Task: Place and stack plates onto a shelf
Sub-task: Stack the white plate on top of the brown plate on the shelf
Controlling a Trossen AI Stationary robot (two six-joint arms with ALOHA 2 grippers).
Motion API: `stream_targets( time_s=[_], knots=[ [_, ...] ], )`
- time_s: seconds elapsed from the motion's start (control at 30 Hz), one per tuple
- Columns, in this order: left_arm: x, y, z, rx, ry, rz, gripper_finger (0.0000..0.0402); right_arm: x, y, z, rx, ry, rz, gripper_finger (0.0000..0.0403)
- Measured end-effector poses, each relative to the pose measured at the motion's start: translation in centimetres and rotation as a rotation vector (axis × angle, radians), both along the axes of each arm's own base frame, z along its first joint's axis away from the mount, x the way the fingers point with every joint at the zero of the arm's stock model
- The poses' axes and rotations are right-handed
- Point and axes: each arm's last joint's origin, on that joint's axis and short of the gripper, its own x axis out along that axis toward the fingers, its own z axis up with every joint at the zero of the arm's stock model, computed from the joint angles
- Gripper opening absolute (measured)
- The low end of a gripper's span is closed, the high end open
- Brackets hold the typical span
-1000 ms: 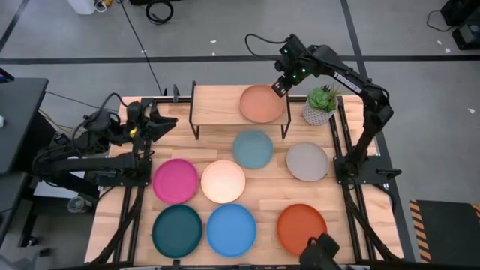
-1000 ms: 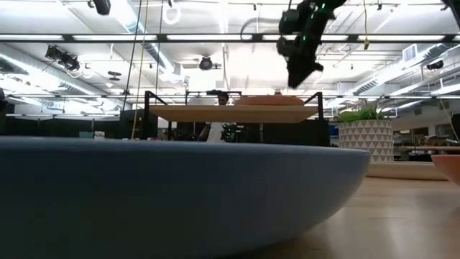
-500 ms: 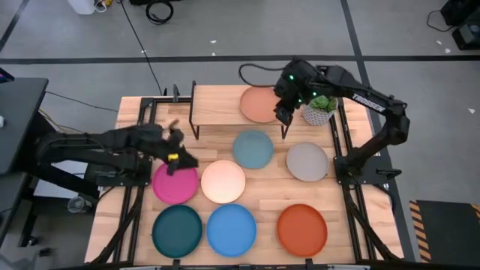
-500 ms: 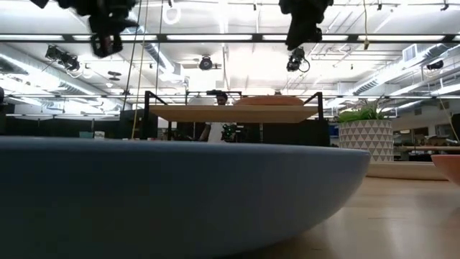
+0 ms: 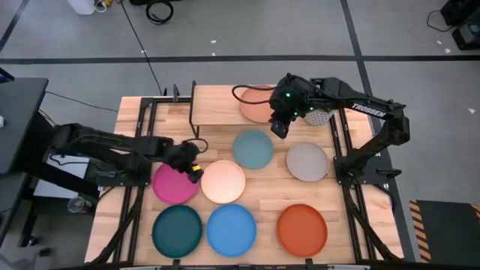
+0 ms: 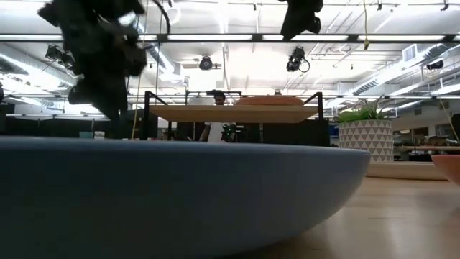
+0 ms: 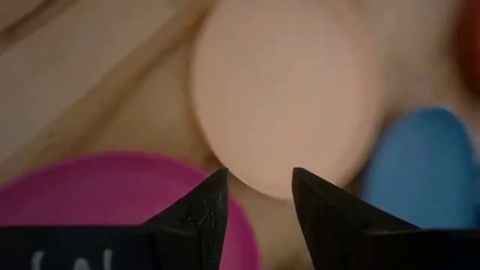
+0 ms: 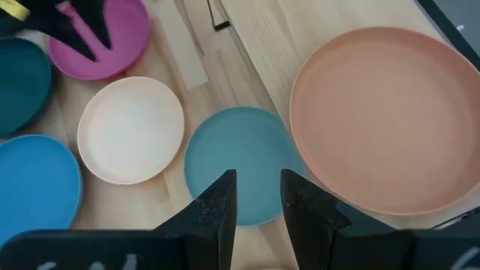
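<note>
With the round salmon plate (image 5: 259,104) already on the light wooden shelf (image 5: 217,105) at upper centre, the left gripper (image 5: 194,169), fingers spread and empty, hovered at centre left between the magenta plate (image 5: 171,184) and cream plate (image 5: 223,181), and would do best to straddle one rim squarely before closing.

Bright, even overhead light floods the table (image 5: 240,202), shadows soft and short beneath each plate. At table height, ceiling strip lights (image 6: 215,37) glare white and the near blue plate (image 6: 180,194) fills the frame, soft-focused. The left arm (image 6: 100,50) smears with motion blur. The left wrist camera's cream plate (image 7: 285,90) is thoroughly defocused.
</note>
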Motion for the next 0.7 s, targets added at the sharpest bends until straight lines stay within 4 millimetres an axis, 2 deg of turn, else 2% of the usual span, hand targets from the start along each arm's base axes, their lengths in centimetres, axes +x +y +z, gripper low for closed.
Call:
stream_targets(
  time_s=[0.17,0.33,0.53,0.63,0.7],
  knots=[
    [1.7,0.8,-2.9,0.022,0.109,0.092,0.0156,0.2,0.1,0.1,-0.009,-0.014,0.013,0.011],
    [3.6,1.0,-4.8,0.009,0.083,0.13,0.0156,0.2,0.1,0.1,-0.011,-0.018,0.015,0.011],
    [4.2,0.9,-6.9,-0.004,0.151,0.171,0.0153,0.2,0.2,0.1,0.009,-0.025,0.033,0.011],
    [4.3,0.6,-7.0,0.006,0.155,0.165,0.0132,0.3,0.3,0.1,0.012,-0.027,0.038,0.011],
    [4.2,0.5,-7.0,0.017,0.158,0.166,0.0103,0.3,0.3,0.2,0.009,-0.031,0.042,0.011]
  ],
)
